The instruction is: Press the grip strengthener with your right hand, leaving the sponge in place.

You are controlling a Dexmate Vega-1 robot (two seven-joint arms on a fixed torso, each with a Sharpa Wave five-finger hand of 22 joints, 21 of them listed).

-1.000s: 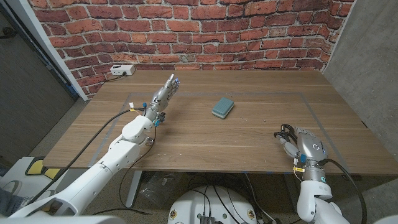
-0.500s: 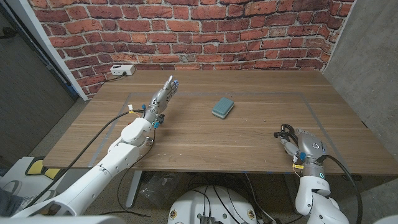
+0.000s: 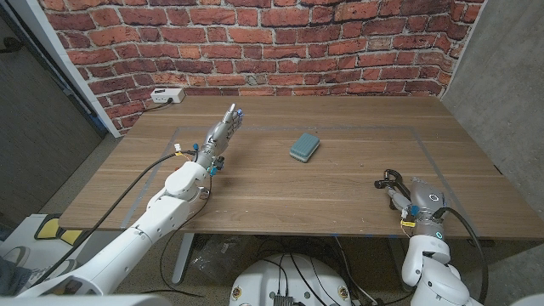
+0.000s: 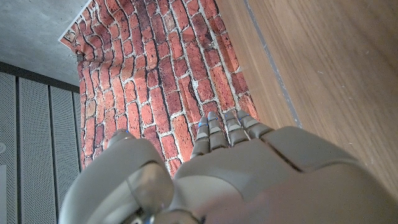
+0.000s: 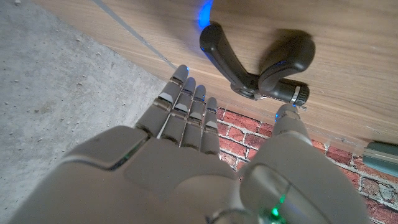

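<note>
red brick wall (image 3: 255, 34) stands behind the wide brown wooden counter (image 3: 280, 183). since a second ago the right hand (image 3: 418, 201) has slid back a little toward the near edge of the counter, and the black two-handled grip strengthener (image 3: 389, 180) now pokes out more past its fingers. the left hand (image 3: 223, 129) has hardly moved and is still lifted over the far left part of the counter with its fingers straight and apart, holding nothing. the small teal block sponge (image 3: 303, 146) lies in the same spot near the middle, well apart from both hands.

in the right wrist view the grip strengthener (image 5: 261, 68) lies on the wood just beyond the right hand's fingers (image 5: 186, 106), which reach out straight, close side by side, and hold nothing. the thumb tip is very near the tool's metal spring end; i cannot tell if it touches. from the head view most of the tool is visible beside the hand. a white power strip (image 3: 167, 96) sits at the far left corner.
</note>
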